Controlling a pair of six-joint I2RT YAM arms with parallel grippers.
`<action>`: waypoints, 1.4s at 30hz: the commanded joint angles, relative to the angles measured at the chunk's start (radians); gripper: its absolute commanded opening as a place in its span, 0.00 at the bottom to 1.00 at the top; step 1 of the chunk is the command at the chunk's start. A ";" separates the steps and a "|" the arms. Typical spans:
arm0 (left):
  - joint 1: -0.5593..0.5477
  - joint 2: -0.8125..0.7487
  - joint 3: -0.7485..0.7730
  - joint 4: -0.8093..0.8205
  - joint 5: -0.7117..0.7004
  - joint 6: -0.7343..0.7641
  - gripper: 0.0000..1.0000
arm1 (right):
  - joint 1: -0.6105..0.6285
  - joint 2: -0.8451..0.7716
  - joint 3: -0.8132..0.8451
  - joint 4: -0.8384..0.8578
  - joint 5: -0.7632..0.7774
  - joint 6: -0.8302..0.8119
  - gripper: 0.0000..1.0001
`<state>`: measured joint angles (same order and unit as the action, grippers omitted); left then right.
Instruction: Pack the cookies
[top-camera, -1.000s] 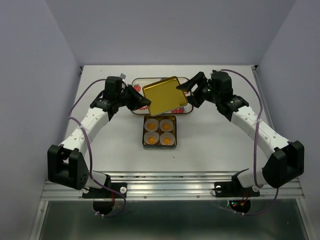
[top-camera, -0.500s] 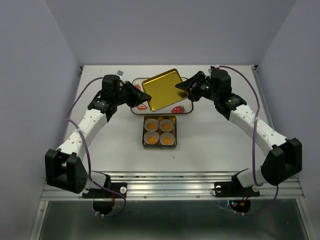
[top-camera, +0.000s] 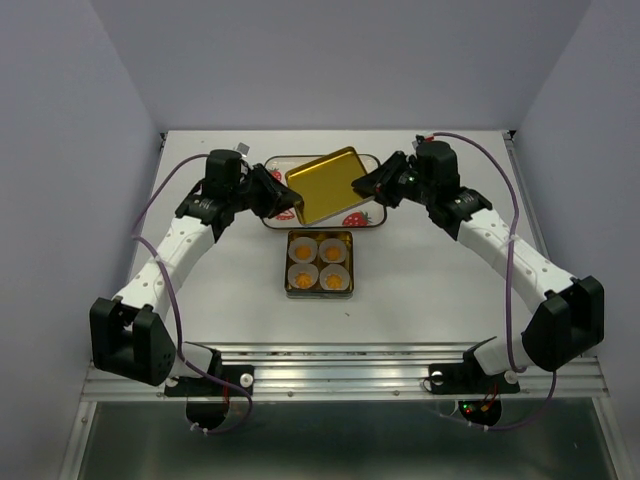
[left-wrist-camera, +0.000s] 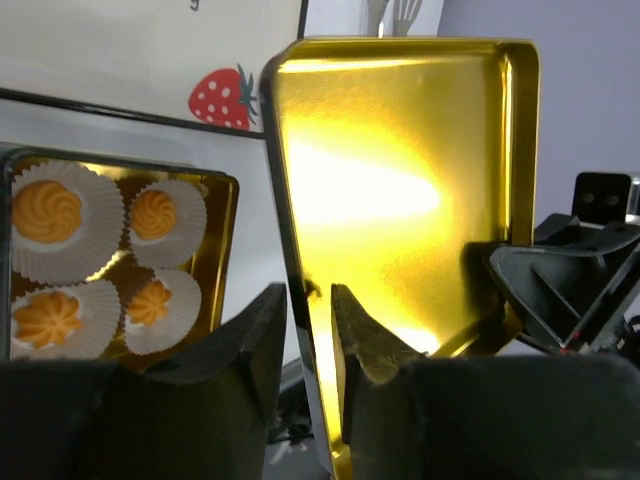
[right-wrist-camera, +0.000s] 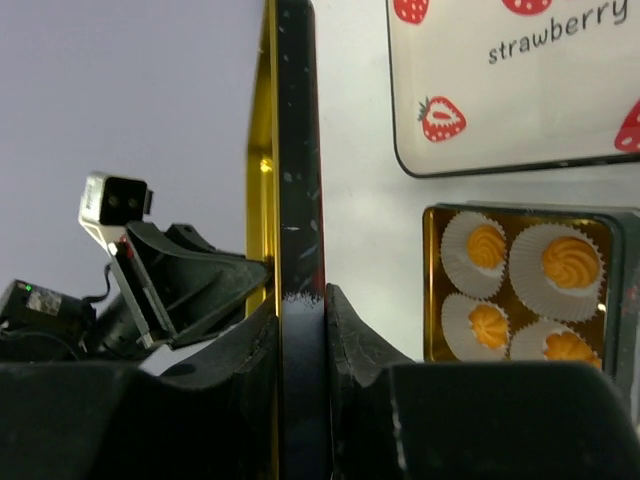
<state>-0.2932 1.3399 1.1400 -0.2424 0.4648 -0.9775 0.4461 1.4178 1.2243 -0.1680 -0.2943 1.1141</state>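
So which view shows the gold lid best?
The top external view: nearly the whole lid shows, tilted, held by the right gripper as the left gripper opens to let go. The left wrist view shows its shiny inner face close up, cropped at the bottom. The right wrist view shows only its dark edge.

Gold lid: 1 s ago its near corner reaches the far rim of the tin; now it hangs farther back from the tin, clear of that rim.
Lid tilt: it shows a narrower gold face than 0.5 s ago and sits slightly nearer the tin again.
Right gripper: 1 s ago its fingers stand spread beside the lid's right edge; now they pinch that edge.
Left arm: its shoulder block sits slightly farther out from the tin.
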 joint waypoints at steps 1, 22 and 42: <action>0.000 -0.007 0.044 -0.046 -0.003 0.083 0.46 | 0.003 -0.037 0.079 -0.067 0.047 -0.083 0.01; 0.104 -0.039 0.084 -0.388 -0.231 0.209 0.99 | 0.150 0.234 0.704 -0.833 0.573 -0.830 0.01; 0.154 -0.108 -0.028 -0.402 -0.318 0.220 0.99 | 0.559 0.515 1.006 -1.151 1.317 -0.979 0.01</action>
<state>-0.1463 1.2648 1.1202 -0.6476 0.1528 -0.7803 0.9577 1.9640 2.1830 -1.3140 0.8867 0.2047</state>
